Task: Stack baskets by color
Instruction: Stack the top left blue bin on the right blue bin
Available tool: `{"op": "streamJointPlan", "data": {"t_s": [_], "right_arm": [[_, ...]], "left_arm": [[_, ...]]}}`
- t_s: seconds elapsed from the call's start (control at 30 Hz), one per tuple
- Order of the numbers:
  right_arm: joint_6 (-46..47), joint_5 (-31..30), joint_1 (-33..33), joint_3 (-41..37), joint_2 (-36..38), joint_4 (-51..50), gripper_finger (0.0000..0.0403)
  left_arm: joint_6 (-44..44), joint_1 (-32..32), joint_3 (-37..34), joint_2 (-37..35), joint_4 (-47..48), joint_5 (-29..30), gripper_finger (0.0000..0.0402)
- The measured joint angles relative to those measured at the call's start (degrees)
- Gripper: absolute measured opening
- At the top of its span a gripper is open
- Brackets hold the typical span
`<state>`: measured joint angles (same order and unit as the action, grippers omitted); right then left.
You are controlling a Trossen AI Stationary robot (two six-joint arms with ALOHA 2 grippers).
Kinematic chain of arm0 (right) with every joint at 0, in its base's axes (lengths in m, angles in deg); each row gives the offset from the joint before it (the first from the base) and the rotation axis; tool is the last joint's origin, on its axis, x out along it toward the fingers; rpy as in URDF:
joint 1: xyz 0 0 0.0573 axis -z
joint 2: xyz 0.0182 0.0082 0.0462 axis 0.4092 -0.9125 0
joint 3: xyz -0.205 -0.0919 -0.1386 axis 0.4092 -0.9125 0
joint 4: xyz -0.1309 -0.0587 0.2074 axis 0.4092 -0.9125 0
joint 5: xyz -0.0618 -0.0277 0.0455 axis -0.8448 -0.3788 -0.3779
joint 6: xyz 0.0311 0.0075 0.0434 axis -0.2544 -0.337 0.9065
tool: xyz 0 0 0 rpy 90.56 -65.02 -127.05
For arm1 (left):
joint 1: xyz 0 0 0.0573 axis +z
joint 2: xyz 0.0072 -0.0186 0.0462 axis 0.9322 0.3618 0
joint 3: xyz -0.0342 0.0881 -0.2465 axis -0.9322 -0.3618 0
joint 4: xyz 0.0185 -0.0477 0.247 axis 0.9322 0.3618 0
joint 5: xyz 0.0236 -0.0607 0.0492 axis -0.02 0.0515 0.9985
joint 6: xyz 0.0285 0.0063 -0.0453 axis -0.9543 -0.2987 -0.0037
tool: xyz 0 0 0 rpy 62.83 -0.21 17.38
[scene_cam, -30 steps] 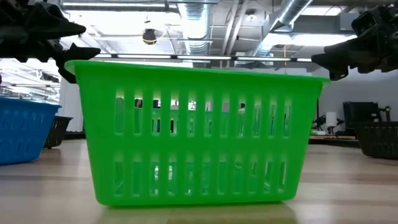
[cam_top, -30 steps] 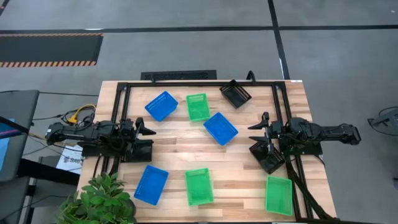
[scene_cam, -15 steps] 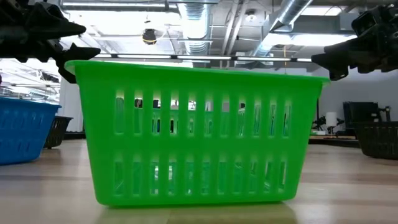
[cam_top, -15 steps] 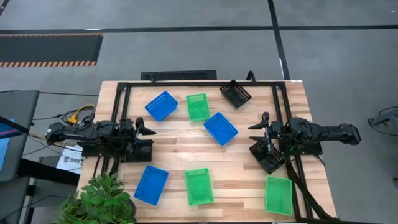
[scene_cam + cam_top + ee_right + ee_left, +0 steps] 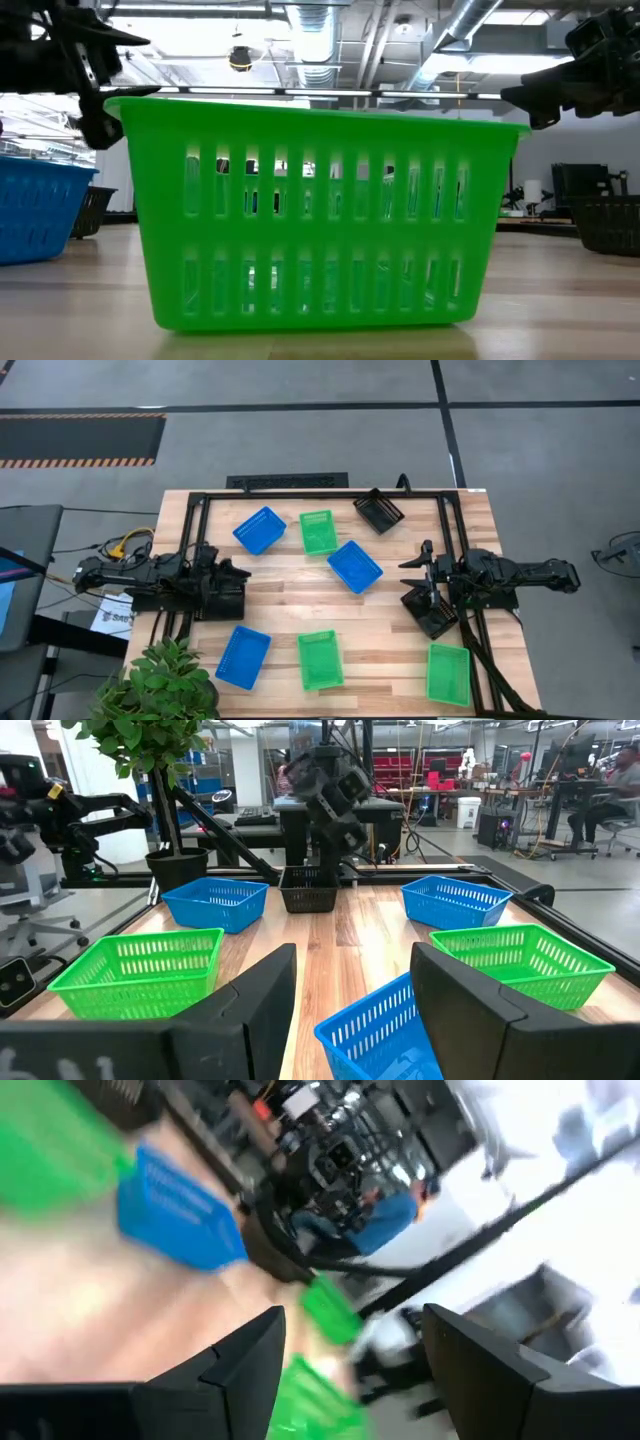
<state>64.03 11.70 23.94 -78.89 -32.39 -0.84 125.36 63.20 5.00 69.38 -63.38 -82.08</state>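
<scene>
Several baskets lie scattered on the wooden table. At the far side are a blue basket (image 5: 260, 529), a green one (image 5: 318, 531), a second blue one (image 5: 354, 566) and a black one (image 5: 379, 510). Near the front edge are a blue basket (image 5: 243, 656) and two green ones (image 5: 320, 659) (image 5: 448, 673). Another black basket (image 5: 307, 888) sits in front of the left arm. My left gripper (image 5: 238, 571) (image 5: 350, 1380) stands open at the table's left side, above the wood. My right gripper (image 5: 418, 572) (image 5: 350, 1010) stands open at the right side. Neither has anything between its fingers.
A black metal frame (image 5: 300, 494) runs around the table's far and side edges. A potted plant (image 5: 160, 685) stands at the near left corner. A blue basket lies between the two grippers. The green front basket (image 5: 315, 215) fills the low view.
My left gripper has rolled about the line it points along, staying in place and open. The right arm and all baskets have kept still.
</scene>
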Motion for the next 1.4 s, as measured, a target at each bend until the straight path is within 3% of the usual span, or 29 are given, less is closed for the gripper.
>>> {"op": "streamJointPlan", "data": {"t_s": [0.1, 0.2, 0.57, 0.77, 1.0, 1.4], "right_arm": [[0.1, 0.0, 0.0, 0.0, 0.0, 0.3, 0.0221], [2.9, 0.0, 0.0, 0.0, 0.0, 1.6, 0.0221], [10.6, 0.0, 0.0, 0.0, 0.0, 2.8, 0.0221], [10.6, 0.0, 0.0, 0.0, 0.0, 2.8, 0.0221], [10.6, 0.0, 0.0, 0.0, 0.0, 2.3, 0.0221], [3.6, -0.1, 0.0, 0.0, 0.0, 1.5, 0.0221]], "left_arm": [[10.0, 0.0, 0.0, 0.0, 0.0, -0.1, 0.0225], [13.9, 0.0, 0.0, 0.0, -0.1, 1.1, 0.0225], [15.3, 0.0, 0.0, 0.0, -0.5, 2.7, 0.0225], [14.8, 0.0, 0.0, 0.0, -0.5, 2.9, 0.0225], [10.8, 0.0, 0.0, 0.0, -1.5, 10.0, 0.0225], [12.8, 0.0, 0.0, 0.0, -1.6, 10.3, 0.0225]]}}
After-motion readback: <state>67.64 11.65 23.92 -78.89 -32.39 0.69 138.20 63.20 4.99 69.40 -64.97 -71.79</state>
